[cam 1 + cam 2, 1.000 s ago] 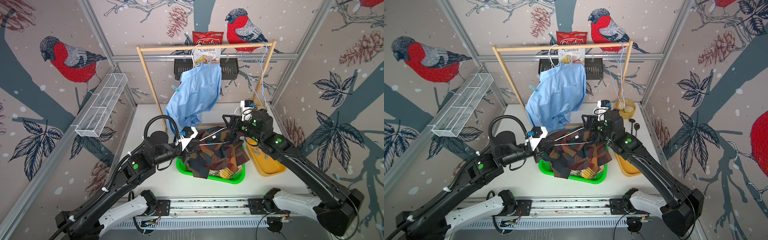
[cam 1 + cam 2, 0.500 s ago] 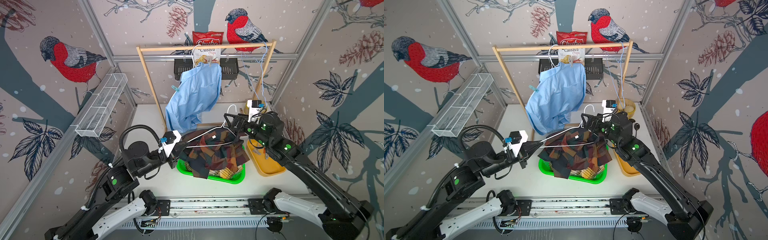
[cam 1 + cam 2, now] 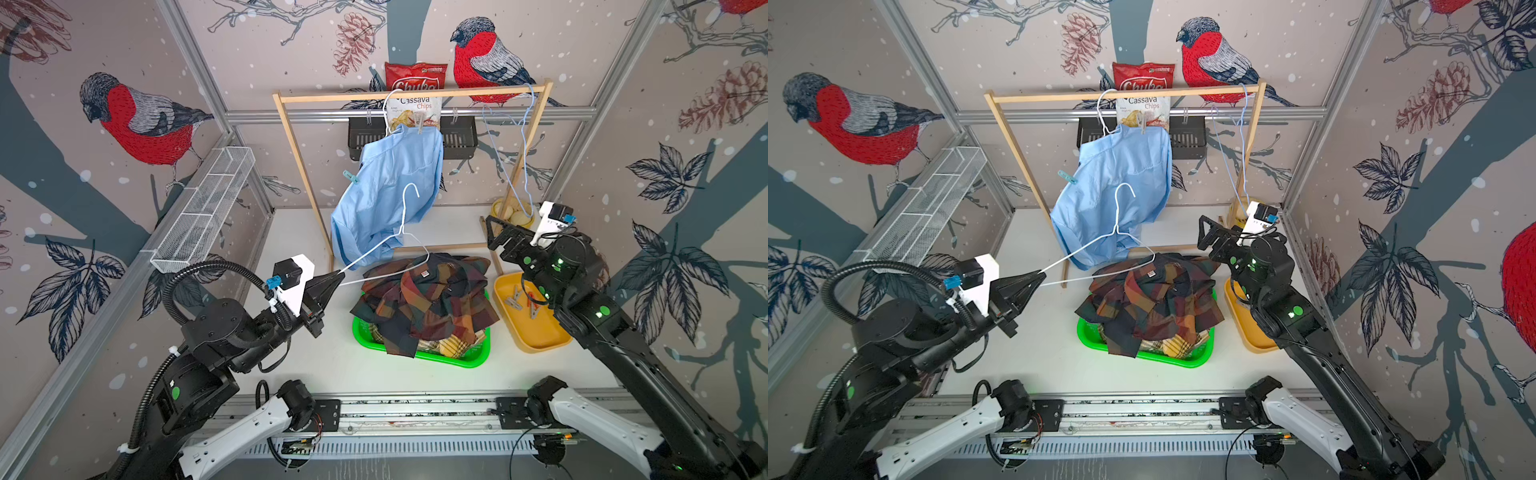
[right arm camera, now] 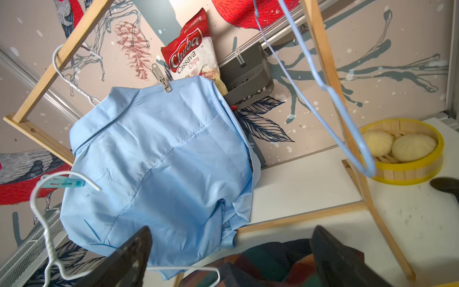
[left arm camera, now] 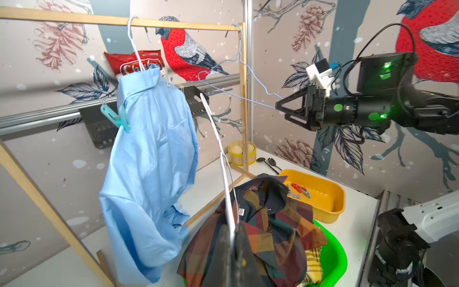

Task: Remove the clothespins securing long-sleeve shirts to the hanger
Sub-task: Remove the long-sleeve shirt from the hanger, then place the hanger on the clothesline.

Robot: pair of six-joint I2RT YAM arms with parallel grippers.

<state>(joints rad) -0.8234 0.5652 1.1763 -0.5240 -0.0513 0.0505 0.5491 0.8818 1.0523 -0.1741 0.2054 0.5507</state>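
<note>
Left end effector (image 3: 338, 274) stays pinched on the white hanger (image 3: 399, 232) we pulled off the plaid shirt (image 3: 432, 299), right end effector (image 3: 492, 233) just spread wide, clothespins (image 3: 350, 177) on the blue shirt (image 3: 395, 187) next.

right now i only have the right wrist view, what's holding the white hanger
observer: The left gripper, shut on one end of the white hanger.
operator: is the plaid shirt hanging from it
observer: No. The plaid shirt lies heaped on the green basket, and the hanger's other end lies over its collar.
operator: any pins off yet
observer: Yes, a red pin and grey pins lie in the yellow tray beside the basket.
</note>
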